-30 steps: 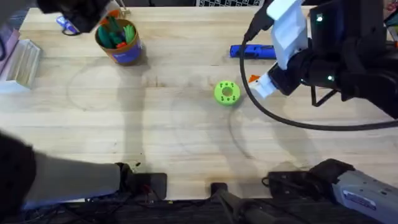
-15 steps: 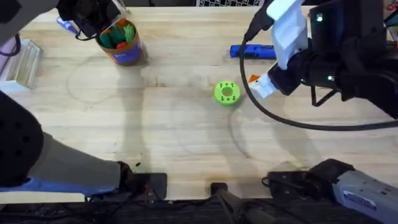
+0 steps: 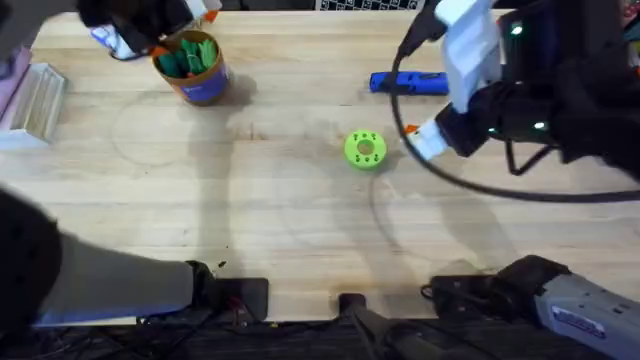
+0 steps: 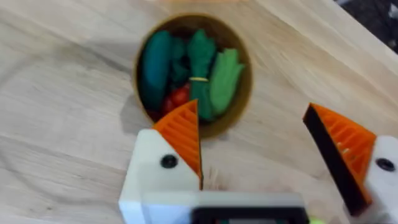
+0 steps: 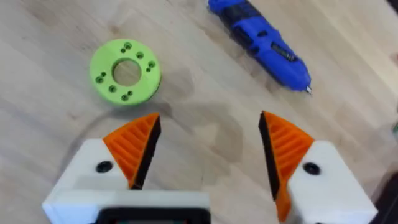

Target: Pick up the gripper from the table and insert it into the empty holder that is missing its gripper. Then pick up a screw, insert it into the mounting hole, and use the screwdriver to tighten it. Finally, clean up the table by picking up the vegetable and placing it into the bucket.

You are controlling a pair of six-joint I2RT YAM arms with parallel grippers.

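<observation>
The golden-brown bucket (image 3: 192,70) with a blue bottom band stands at the table's back left. Green toy vegetable pieces (image 4: 214,74) and a bit of red lie inside the bucket (image 4: 245,93). My left gripper (image 4: 261,140) hovers just above and beside its rim, open and holding nothing. The blue screwdriver (image 3: 407,82) lies at the far right of centre, also seen from the right wrist (image 5: 261,43). My right gripper (image 5: 208,149) hangs open over bare wood between the screwdriver and a lime-green disc (image 5: 125,70). The loose gripper, the holder and the screw are out of view.
The lime-green disc (image 3: 365,149) with holes lies mid-table. A clear plastic box (image 3: 35,100) sits at the left edge. A small blue-white pen-like tool (image 3: 104,38) lies behind the bucket. A black cable (image 3: 470,190) loops under the right arm.
The left arm has swayed slightly over the bucket, ending a bit further back and left. The right gripper has barely shifted. Nothing was picked up or released.
</observation>
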